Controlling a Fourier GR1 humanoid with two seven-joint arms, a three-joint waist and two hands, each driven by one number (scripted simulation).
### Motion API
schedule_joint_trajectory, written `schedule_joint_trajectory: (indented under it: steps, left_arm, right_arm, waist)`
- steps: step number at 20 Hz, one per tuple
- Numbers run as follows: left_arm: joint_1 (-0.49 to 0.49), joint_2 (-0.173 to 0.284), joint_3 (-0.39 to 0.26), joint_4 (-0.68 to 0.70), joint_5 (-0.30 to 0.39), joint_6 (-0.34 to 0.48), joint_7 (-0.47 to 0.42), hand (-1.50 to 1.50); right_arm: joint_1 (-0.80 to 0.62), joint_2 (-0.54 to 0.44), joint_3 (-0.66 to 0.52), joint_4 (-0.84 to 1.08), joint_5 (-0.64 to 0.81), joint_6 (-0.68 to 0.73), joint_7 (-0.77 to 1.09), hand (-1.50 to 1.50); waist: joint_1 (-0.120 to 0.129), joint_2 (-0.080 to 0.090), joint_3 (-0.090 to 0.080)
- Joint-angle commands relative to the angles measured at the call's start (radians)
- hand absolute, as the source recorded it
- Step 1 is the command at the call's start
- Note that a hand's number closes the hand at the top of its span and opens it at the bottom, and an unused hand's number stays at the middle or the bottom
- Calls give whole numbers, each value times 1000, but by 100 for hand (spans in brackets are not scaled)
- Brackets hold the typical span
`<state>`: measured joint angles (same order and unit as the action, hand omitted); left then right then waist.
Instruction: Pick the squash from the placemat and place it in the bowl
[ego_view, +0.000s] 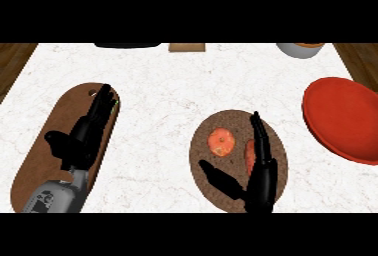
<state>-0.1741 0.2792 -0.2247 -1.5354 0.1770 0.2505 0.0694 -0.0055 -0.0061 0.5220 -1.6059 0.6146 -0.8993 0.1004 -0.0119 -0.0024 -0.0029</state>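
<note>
An orange squash (221, 142) lies on the brown oval placemat (214, 192) at the counter's middle front. A second orange-red patch (249, 154) shows just to its right, partly hidden by my right hand (262, 175); I cannot tell whether it belongs to the squash. That hand hangs over the placemat's right half, fingers straight and pointing away, thumb spread to the left, holding nothing. The red bowl (343, 120) stands at the right edge, apart from the hand. My left hand (81, 137) rests open over a brown board.
A long brown cutting board (44, 165) lies at the left under the left hand. Along the back edge stand a dark object (127, 45), a tan block (186, 47) and a pale pot (299, 49). White marble counter (162, 100) separates board and placemat.
</note>
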Motion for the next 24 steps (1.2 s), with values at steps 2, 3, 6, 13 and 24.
schedule_joint_trajectory:
  steps: [2,3,6,13,24]
  left_arm:
    - [51,3,12,-45,1,-1,-1,0]
    - [-3,-31,-8,26,-30,11,-4,0]
    - [21,-15,8,23,-7,-26,-29,0]
    - [-9,-58,-2,43,-34,-17,-18,0]
    - [-47,-92,94,136,-64,-103,-67,0]
  right_arm:
    - [-19,6,-37,-115,277,118,370,-150]
    - [-39,6,-50,-143,280,213,410,-150]
    - [-102,6,21,-160,293,288,627,-150]
    - [-233,6,-33,-128,220,507,881,-150]
    - [-155,0,-88,-84,114,554,726,-150]
  waist:
    - [7,-4,-1]
    - [0,0,0]
    - [11,0,0]
    - [13,4,2]
    - [9,3,3]
